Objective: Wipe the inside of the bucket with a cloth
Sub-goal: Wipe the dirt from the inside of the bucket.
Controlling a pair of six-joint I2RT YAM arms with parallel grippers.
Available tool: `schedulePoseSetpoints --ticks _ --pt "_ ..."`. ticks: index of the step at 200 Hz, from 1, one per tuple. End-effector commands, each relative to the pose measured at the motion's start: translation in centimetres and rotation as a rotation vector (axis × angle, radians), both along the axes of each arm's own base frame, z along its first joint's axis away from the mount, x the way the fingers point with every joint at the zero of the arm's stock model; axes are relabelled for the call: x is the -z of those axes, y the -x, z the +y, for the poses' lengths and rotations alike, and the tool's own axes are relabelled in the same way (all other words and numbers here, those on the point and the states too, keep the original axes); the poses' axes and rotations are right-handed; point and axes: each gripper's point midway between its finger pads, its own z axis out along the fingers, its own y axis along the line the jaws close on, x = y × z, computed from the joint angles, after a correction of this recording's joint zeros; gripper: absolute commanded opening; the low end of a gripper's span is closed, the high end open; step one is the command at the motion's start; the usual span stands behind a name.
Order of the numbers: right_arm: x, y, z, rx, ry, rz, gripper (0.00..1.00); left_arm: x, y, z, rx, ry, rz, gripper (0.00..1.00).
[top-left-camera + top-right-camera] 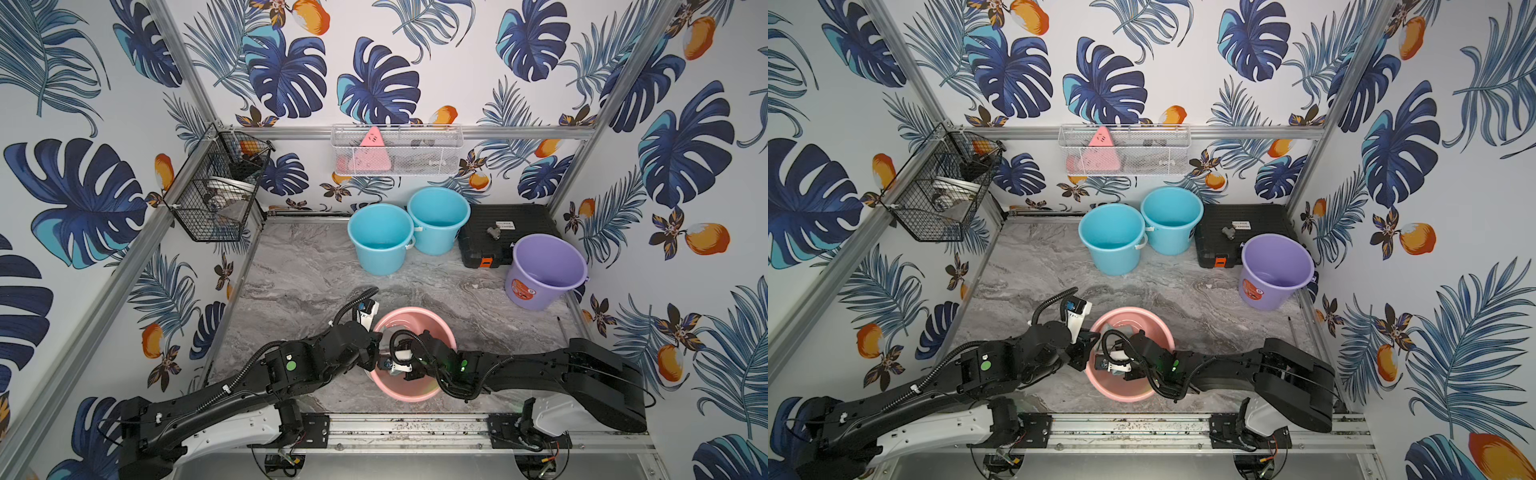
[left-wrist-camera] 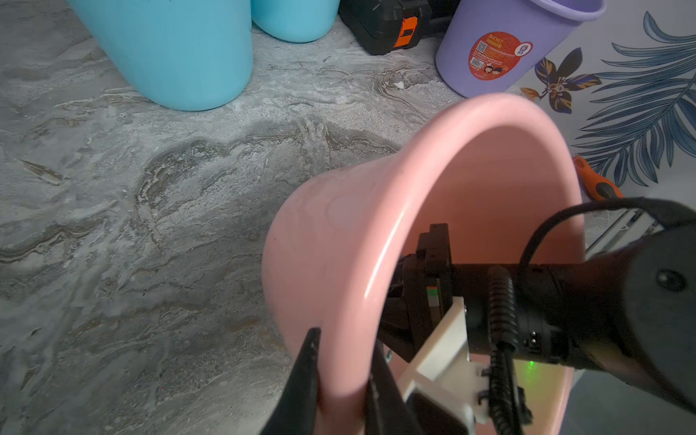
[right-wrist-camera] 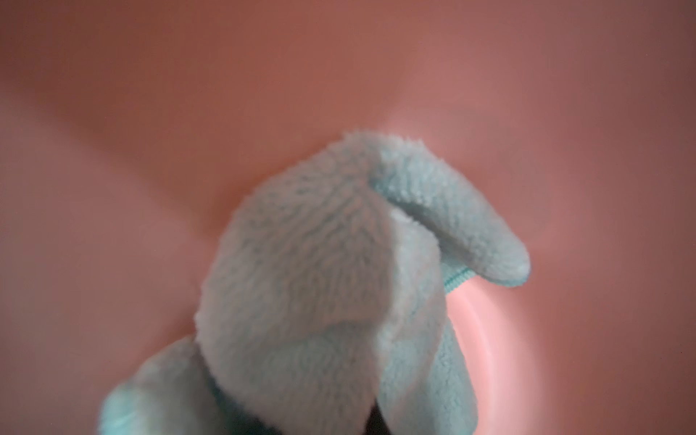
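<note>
Right now the L end effector (image 2: 341,388) clamps the rim of the pink bucket (image 2: 320,244), w/ one finger outside the wall and one inside. The bucket sits on the marble-look tabletop (image 1: 299,266) near the front edge, betw. both arms. The R end effector (image 1: 397,351) reaches inside the bucket, closed on the cloth (image 3: 320,282). Its fingertips are hidden behind the fluffy mint fabric in the R wrist view. The cloth is bunched up inside the bucket, pink inner wall all around it; can't tell if it touches. At the back are two blue buckets (image 1: 378,257) side by side and a black case (image 1: 507,232). A purple bucket (image 1: 544,270) w/ red sticker stands just in front of the case.
</note>
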Motion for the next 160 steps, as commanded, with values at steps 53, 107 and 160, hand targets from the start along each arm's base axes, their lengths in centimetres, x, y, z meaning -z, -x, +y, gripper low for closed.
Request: schedulePoseSetpoints --ticks 53,107,160 --pt "-4.3 -5.1 -1.4 0.198 0.024 -0.397 0.0 0.5 0.2 0.5 -0.014 -0.014 0.012 0.0" --pt "-2.3 -4.7 -5.8 0.251 0.286 -0.324 0.0 0.2 0.0 1.6 -0.05 -0.039 -0.006 0.0" --pt "0.5 -1.5 -10.7 0.292 0.517 -0.045 0.0 0.2 -0.1 2.0 -0.058 -0.065 -0.015 0.0"
